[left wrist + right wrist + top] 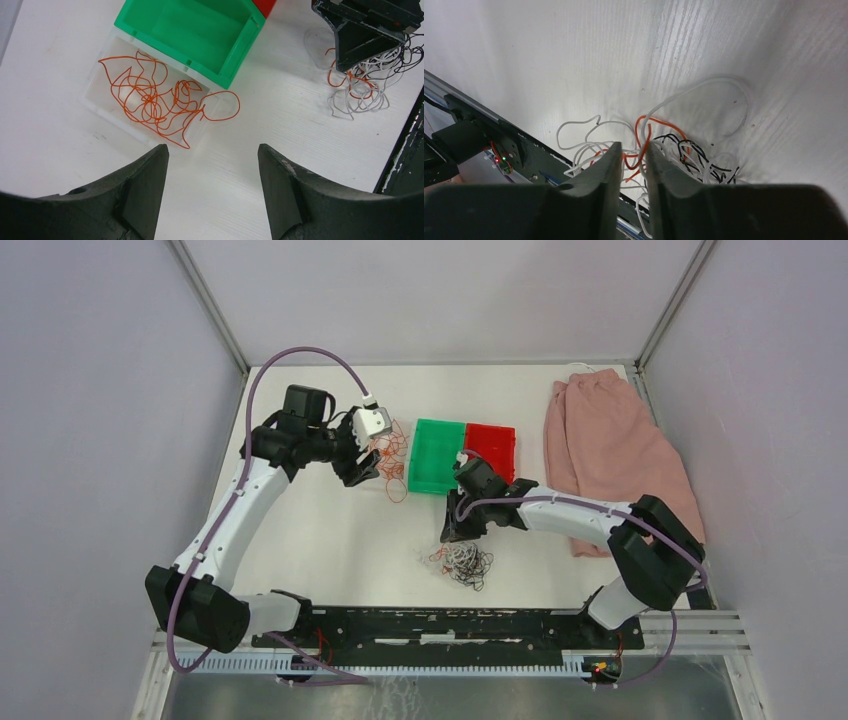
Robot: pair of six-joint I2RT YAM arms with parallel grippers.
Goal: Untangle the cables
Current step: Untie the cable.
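A white table (330, 540) is the floor of a booth with plain grey walls (100, 390) on three sides. A pink cloth (610, 450) lies along the right edge, up to the far right corner. Toward the middle of the far edge, a green bin (435, 455) and a red bin (492, 445) stand touching. A clear tray (95, 97) touches the green bin's left side and holds loose orange cables (155, 102), with one loop over its rim. Bare surface lies toward the near left corner. The clump of cables (462, 562), white, black and orange, lies near the middle of the near edge. The left gripper (212, 150) hovers over the tray, jaws wide apart, holding nothing. The right gripper (633, 147) is at the clump, jaws nearly together, with an orange strand in the gap. Whether it is pinched I cannot tell.
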